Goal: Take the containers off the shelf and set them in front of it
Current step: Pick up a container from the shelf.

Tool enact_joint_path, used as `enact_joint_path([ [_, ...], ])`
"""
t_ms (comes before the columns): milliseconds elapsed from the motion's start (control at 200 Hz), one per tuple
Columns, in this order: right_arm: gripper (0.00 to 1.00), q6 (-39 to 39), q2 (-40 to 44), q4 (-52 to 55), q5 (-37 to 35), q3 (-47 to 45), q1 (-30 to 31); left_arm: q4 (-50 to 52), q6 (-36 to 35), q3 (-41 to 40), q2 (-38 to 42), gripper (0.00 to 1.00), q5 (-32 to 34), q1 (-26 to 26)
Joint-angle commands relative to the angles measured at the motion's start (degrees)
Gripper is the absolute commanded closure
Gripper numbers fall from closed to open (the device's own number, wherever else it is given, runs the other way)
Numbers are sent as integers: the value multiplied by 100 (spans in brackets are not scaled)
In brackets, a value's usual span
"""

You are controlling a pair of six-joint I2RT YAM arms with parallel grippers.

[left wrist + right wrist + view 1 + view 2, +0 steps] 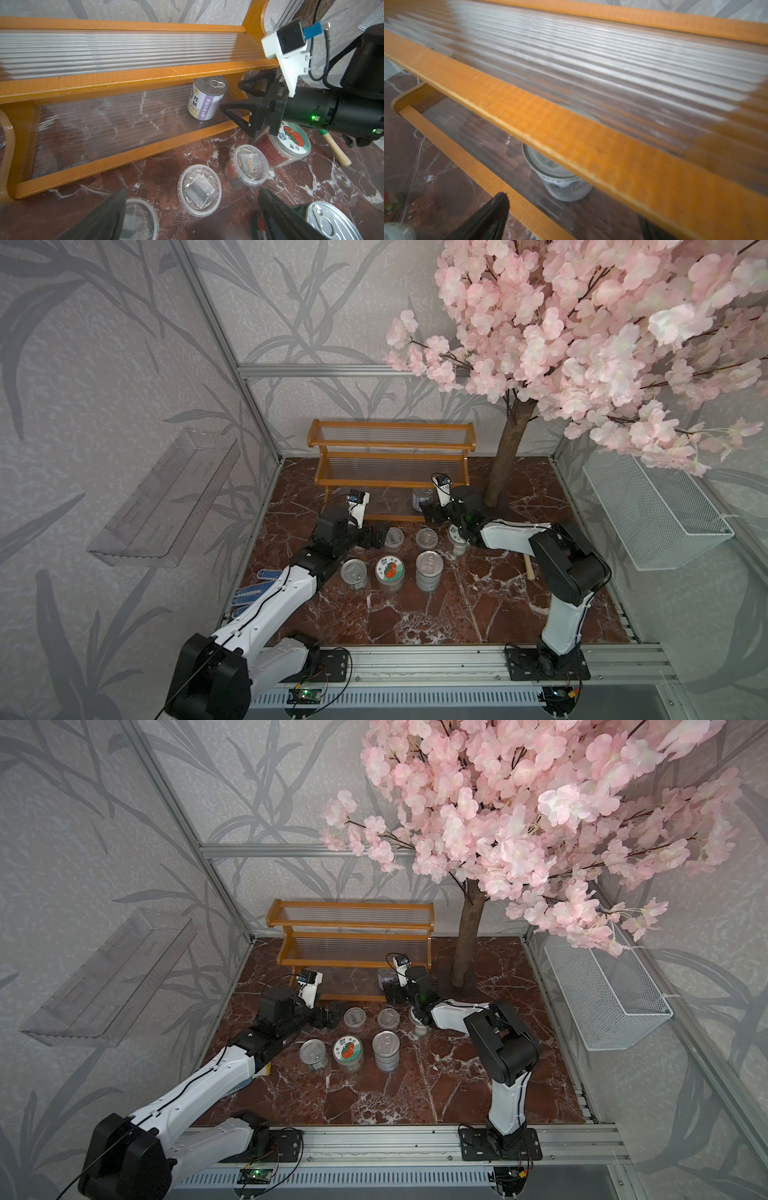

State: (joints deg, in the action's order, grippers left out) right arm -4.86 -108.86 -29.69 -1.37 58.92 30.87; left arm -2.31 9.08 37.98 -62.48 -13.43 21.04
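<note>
The orange-brown shelf (390, 448) (349, 928) stands at the back. A labelled tin can (419, 498) (206, 99) (562, 180) is on its lowest tier, near the right end. My right gripper (428, 512) (233, 97) (571, 205) is open just in front of this can, not touching it. On the floor in front are clear cups (394, 538) (426, 538) (139, 220), tin cans (354, 572) (430, 570) and white-lidded jars (390, 570) (291, 141). My left gripper (376, 537) (193, 193) is open above the cups, holding nothing.
The tree trunk (505, 456) stands right of the shelf, close to my right arm. A wooden-handled tool (528, 566) lies on the floor at right. A white wire basket (660, 514) and a clear wall shelf (166, 497) hang on the side walls.
</note>
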Motion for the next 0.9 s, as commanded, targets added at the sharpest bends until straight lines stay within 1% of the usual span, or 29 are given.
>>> enact_joint_path([
  [0, 1, -50, -224, -680, 143, 189, 33, -203, 53, -89, -36, 0, -84, -91],
  [105, 1, -34, -391, -829, 193, 250, 37, -165, 33, -105, -54, 0, -105, -133],
  [415, 1, -116, -815, -999, -213, 634, 33, -199, 61, -229, -73, 0, -126, -161],
  [760, 0, -37, -1061, -1108, -37, 784, 6, -193, 78, -214, -205, 0, -182, -185],
  [895, 12, -26, -1079, -1191, 134, 771, 6, -192, 71, -187, -238, 0, -182, -183],
])
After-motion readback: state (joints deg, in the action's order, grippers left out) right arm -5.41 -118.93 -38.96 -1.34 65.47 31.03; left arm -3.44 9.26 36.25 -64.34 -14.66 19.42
